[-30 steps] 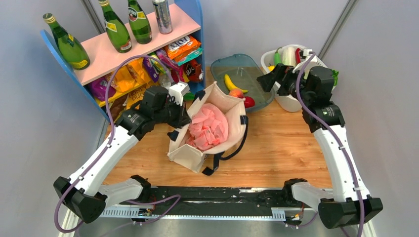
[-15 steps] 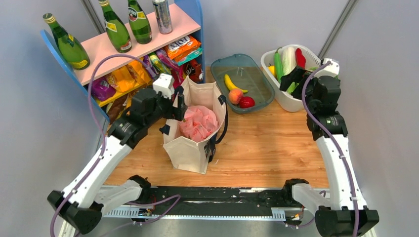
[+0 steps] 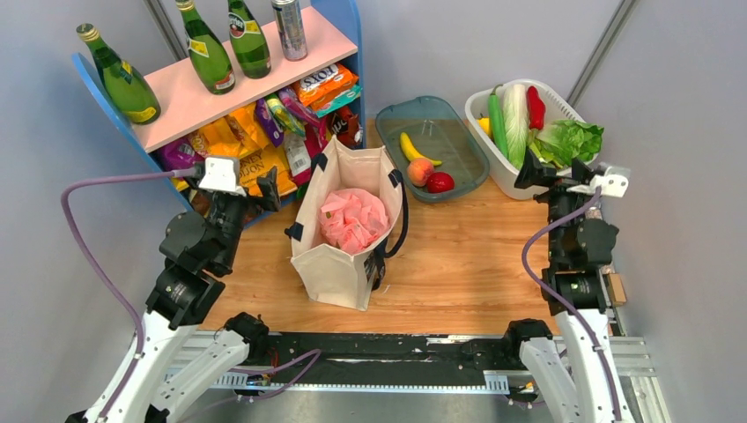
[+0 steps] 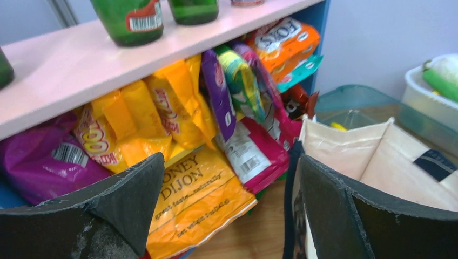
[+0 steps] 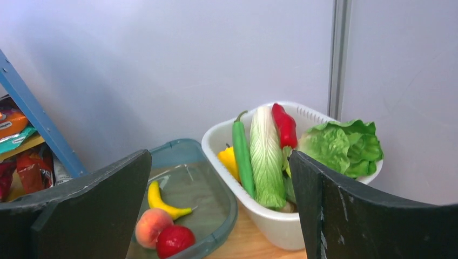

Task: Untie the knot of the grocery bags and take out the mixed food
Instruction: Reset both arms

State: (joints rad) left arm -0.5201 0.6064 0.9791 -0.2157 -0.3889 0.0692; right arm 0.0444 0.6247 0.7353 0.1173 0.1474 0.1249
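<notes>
The cream canvas tote (image 3: 339, 256) stands upright mid-table with the crinkled pink plastic bag (image 3: 352, 220) inside it; I cannot make out the knot. My left gripper (image 3: 255, 187) is open and empty, left of the tote by the shelf. In the left wrist view, that gripper (image 4: 231, 158) frames snack packets and the tote's (image 4: 345, 151) edge. My right gripper (image 3: 551, 172) is open and empty, just in front of the white basket (image 3: 506, 181). A banana (image 3: 414, 147), peach (image 3: 420, 170) and red fruit (image 3: 440, 182) lie in the teal tray (image 3: 467, 141).
The basket holds a cucumber (image 3: 498, 123), pale cabbage (image 3: 515, 115), red pepper (image 3: 535, 106) and lettuce (image 3: 568, 141). A blue-and-pink shelf (image 3: 238, 79) at back left carries green bottles (image 3: 207, 53) on top and snack packets (image 3: 255, 141) below. Grey walls close both sides.
My left gripper opened, let go of the tote's rim and drew back left toward the shelf. The tote tipped upright. My right arm pulled back from over the basket.
</notes>
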